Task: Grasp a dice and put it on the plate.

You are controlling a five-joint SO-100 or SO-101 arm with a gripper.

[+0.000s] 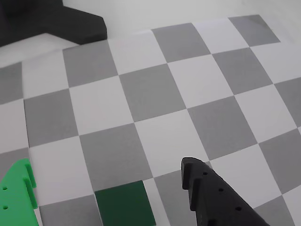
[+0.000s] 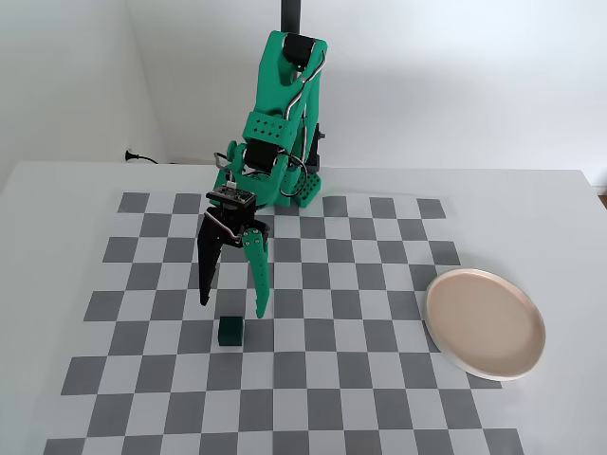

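Observation:
The dice [image 2: 229, 330] is a small dark green cube on the checkered mat, left of centre in the fixed view. In the wrist view the dice [image 1: 124, 205] lies at the bottom edge between my two fingers. My gripper [image 2: 230, 308] hangs just above it, open, with the black finger [image 2: 205, 275] on the left and the green finger [image 2: 257, 280] on the right in the fixed view. In the wrist view my gripper [image 1: 108, 172] shows a green fingertip [image 1: 19, 188] at left and a black fingertip [image 1: 202, 183] at right, neither touching the dice. The beige-pink plate [image 2: 485, 323] sits empty at the right.
The arm's green base [image 2: 285, 180] stands at the back of the checkered mat [image 2: 313, 379]. A black stand [image 1: 70, 23] shows at the top left of the wrist view. A black pole [image 2: 290, 14] rises behind the arm.

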